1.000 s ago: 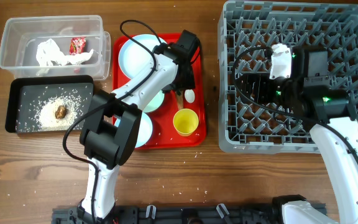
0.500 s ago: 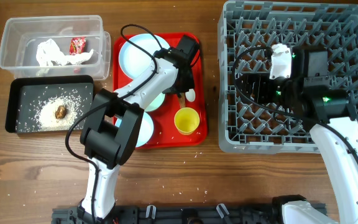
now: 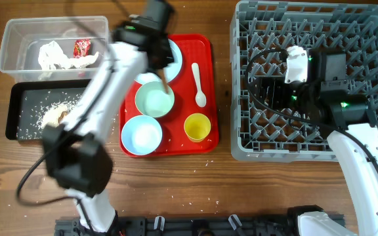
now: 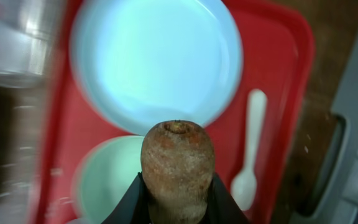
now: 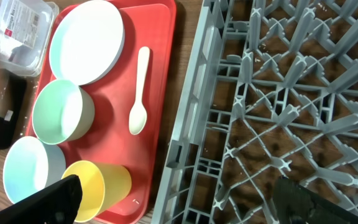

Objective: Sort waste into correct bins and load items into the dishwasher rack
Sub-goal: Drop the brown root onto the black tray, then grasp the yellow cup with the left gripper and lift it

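Left gripper point(image 4: 178, 208) clamps the brown stick point(image 3: 166, 84), long axis slanting to 5 o'clock over the mint bowl point(image 3: 152, 103); right gripper point(image 5: 179, 202) gapes empty.

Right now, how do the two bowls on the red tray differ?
The mint bowl is greenish; the pale blue bowl is bluer. The mint bowl sits mid-tray next to the plate; the pale blue bowl sits at the tray's corner beside the yellow cup. Both stand upright, empty, on the red tray.
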Robot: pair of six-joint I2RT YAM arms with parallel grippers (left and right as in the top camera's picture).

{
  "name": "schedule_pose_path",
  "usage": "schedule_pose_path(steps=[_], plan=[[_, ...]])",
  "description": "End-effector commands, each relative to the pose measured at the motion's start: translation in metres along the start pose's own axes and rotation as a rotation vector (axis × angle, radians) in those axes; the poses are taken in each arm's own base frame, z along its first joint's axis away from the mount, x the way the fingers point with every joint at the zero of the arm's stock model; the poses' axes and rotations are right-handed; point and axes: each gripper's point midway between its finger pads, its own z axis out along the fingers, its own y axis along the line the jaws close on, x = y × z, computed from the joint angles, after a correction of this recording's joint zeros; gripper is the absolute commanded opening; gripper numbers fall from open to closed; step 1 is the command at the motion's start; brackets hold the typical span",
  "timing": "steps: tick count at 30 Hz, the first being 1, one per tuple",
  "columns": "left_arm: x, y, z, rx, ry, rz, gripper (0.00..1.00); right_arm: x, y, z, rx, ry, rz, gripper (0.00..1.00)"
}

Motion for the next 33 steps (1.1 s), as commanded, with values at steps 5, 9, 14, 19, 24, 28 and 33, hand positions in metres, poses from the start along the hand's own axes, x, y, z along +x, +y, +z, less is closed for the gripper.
schedule_pose_path(steps=[5, 9, 14, 19, 24, 28, 33], plan=[[-0.047, 0.206, -0.044, -0.310, -0.085, -0.482, 0.04, -0.009, 0.001, -0.002, 0.005, -0.021, -0.006, 1.00], [-0.033, 0.267, -0.019, -0.364, -0.063, -0.700, 0.04, -0.010, 0.001, -0.002, 0.004, -0.026, -0.007, 1.00], [-0.011, 0.307, 0.038, -0.376, -0.104, -0.818, 0.05, -0.009, 0.001, -0.002, 0.005, -0.023, -0.006, 1.00], [0.011, 0.320, 0.078, -0.367, -0.143, -0.860, 0.05, -0.009, 0.001, -0.002, 0.005, -0.022, -0.007, 1.00], [0.025, 0.322, 0.094, -0.362, -0.158, -0.890, 0.20, -0.009, 0.001, -0.002, 0.005, -0.022, -0.007, 1.00], [0.016, 0.321, 0.092, -0.344, -0.181, -0.860, 0.41, -0.009, 0.001, -0.002, 0.004, -0.024, -0.007, 1.00], [-0.021, 0.298, 0.062, -0.215, -0.204, -0.668, 0.80, -0.009, 0.001, -0.002, 0.005, -0.023, -0.006, 1.00]])
